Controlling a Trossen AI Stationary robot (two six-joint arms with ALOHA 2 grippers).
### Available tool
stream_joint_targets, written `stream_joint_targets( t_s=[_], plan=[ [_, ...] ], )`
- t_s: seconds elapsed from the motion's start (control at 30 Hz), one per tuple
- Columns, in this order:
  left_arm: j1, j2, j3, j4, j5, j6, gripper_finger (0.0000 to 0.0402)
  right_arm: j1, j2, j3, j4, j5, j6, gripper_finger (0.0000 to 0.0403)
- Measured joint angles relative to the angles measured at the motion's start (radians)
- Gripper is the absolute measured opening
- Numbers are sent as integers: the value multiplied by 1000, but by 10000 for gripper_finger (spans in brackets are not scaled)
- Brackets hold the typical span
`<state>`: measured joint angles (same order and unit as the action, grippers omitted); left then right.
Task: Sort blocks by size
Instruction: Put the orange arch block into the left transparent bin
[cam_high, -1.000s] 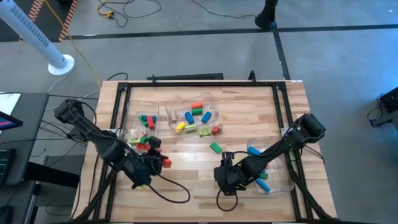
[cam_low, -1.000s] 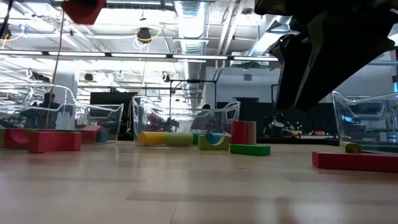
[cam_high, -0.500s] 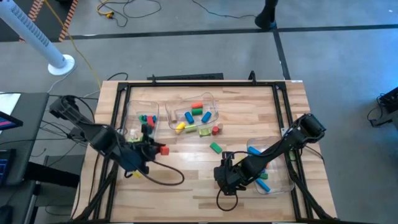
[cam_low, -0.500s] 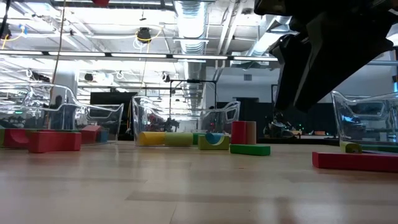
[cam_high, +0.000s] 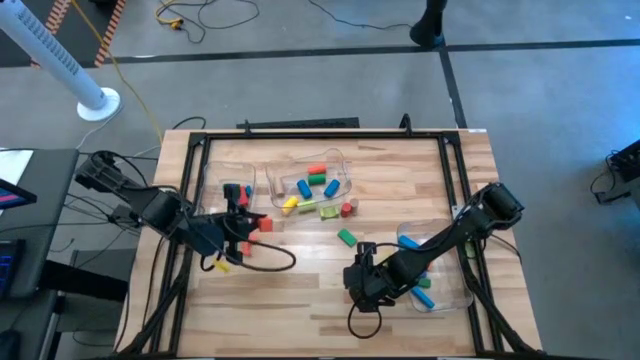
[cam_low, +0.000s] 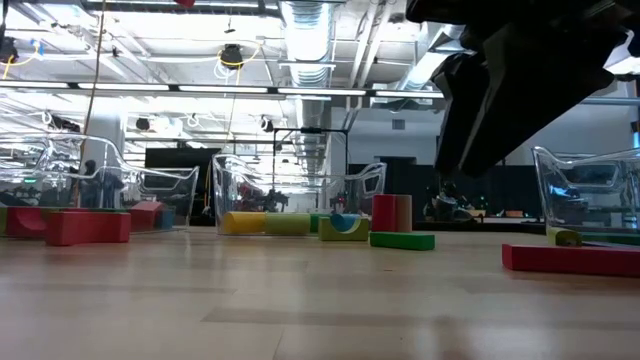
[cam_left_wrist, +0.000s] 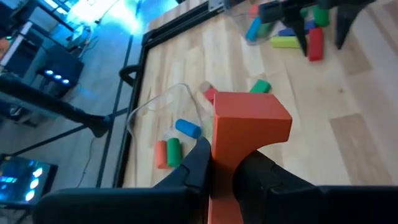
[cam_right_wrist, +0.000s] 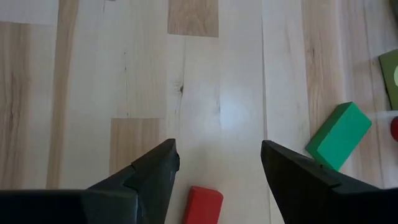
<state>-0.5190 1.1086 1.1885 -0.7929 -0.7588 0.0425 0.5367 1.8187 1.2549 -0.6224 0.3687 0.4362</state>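
Holding an orange block (cam_left_wrist: 250, 124) tight, my left gripper (cam_high: 243, 222) is up in the air by the left bin (cam_high: 212, 180). I can see the block squeezed between the two dark fingers (cam_left_wrist: 189, 167) in the left wrist view. From above, the block shows as a small orange-red bit at the gripper tip, just beside the left bin.

My right gripper (cam_right_wrist: 219, 163) has its fingers spread apart with nothing in them. It hangs low over the bare wood near the front of the table (cam_high: 320, 290). A small red block (cam_right_wrist: 202, 204) lies on the wood between its fingers, and a green block (cam_right_wrist: 339, 135) lies off to one side.

More blocks sit in the middle bin (cam_high: 343, 166): blue, green, yellow and orange ones. A few lie on the table right by it. The right bin (cam_high: 462, 296) has some blue blocks in it. In the low view a long red block (cam_low: 575, 260) lies flat on the table.
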Motion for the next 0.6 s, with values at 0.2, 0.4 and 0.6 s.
stream_joint_targets(
  t_s=[0.2, 0.4, 0.6],
  plan=[
    [40, -21, 0, -3, -16, 14, 45, 0, 0, 0, 1, 0, 0, 265],
    [76, -33, 0, -4, -21, 29, 45, 0, 0, 0, 2, 10, -3, 265],
    [106, -36, 0, -12, -32, 51, 45, -1, 0, 0, 1, 27, -8, 265]
  ],
)
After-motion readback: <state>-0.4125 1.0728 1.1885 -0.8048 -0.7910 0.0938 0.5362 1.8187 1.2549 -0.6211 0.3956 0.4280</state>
